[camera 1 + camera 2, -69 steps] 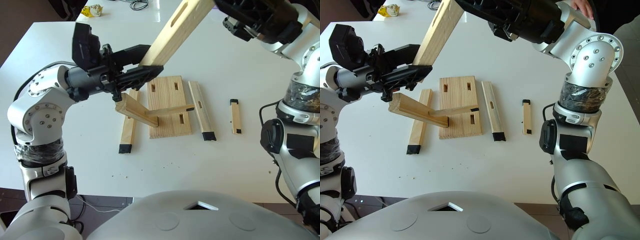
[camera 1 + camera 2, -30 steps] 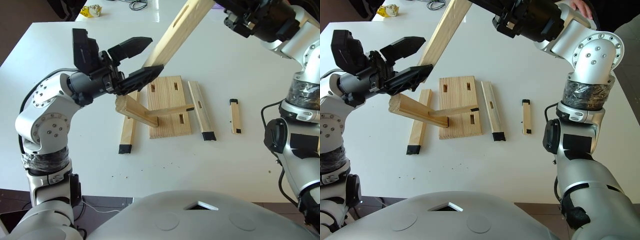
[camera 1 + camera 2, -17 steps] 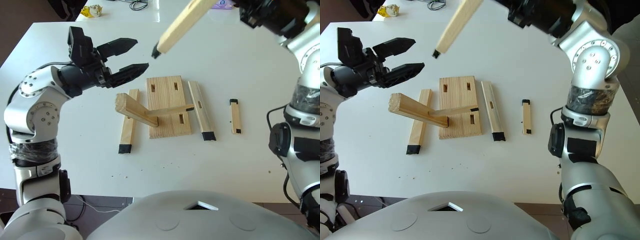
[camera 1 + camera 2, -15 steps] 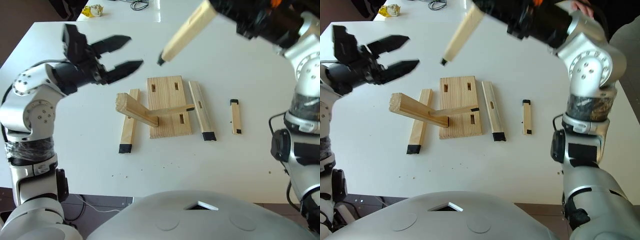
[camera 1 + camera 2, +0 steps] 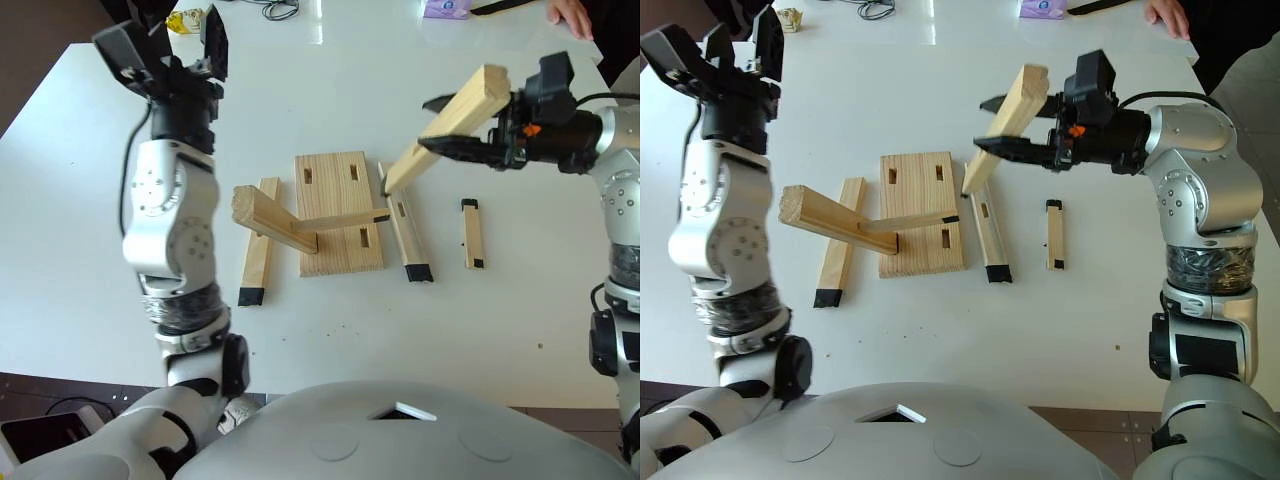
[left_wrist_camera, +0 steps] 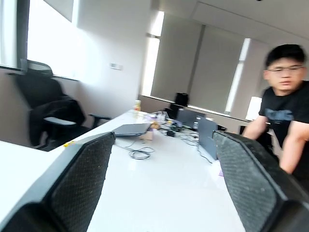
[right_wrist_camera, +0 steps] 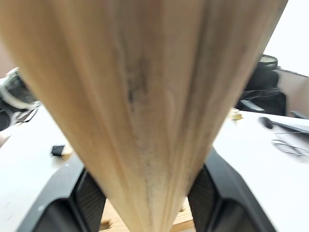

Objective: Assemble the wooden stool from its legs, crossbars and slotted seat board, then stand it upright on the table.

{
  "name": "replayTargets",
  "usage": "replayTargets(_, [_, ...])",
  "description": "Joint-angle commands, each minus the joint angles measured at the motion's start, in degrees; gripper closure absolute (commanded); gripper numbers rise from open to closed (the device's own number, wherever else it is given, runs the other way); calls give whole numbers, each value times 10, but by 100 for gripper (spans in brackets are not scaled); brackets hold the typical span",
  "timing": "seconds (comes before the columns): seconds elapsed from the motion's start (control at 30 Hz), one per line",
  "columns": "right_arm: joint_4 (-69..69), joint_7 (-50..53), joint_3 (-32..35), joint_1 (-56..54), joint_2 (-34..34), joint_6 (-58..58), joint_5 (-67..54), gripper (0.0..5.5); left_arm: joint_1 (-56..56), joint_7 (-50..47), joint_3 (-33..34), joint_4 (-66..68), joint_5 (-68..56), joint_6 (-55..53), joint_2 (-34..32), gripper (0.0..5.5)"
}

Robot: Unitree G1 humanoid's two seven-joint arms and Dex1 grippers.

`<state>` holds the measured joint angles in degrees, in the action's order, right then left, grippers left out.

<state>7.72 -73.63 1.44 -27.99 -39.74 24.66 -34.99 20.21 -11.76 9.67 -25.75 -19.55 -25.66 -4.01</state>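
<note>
Since earlier, our left gripper [image 5: 160, 50] has swung up and away, fingers [image 6: 82, 183] wide, while our right gripper [image 5: 430, 125], fingers [image 7: 207, 193] clamped on the leg [image 5: 475, 95], has lowered it beside the seat board [image 5: 338, 212] on the tabletop [image 5: 300, 330]. We judge its low end needs slow, square alignment next.

Both arms are built of smooth silver-grey shells. The left arm [image 5: 160, 190] has a round joint cap [image 5: 185, 240] ringed with small screws, then a band [image 5: 182, 305] wrapped in dark, shiny tape. The right arm [image 5: 1200, 150] has the same cap and wrap. A thin black cable [image 5: 130, 165] runs along each. The left gripper [image 6: 163, 140] and right gripper [image 5: 990, 125] are matte black with dimpled pads [image 6: 82, 179]. An orange mark [image 5: 1072, 130] sits by the right wrist.
</note>
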Motion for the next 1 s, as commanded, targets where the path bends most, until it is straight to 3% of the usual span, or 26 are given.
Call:
replayTargets(0.03, [36,-27,-15,12,-3,10,-23,346,-7,-82,1,12,58,12,51,176])
replayTargets(0.33, [78,-15,-30,58,15,-10,-15,346,-12,-86,-48,76,71,47,133,176])
replayTargets(0.6, [61,-14,-27,69,11,-38,4,346,-14,-78,-34,99,72,73,127,176])
replayTargets(0.77, [73,-10,-5,68,3,-15,-30,346,-22,-83,28,60,66,57,83,176])
replayTargets(1.0, [60,31,79,77,3,50,-124,346,-8,-78,168,34,32,26,-12,176])
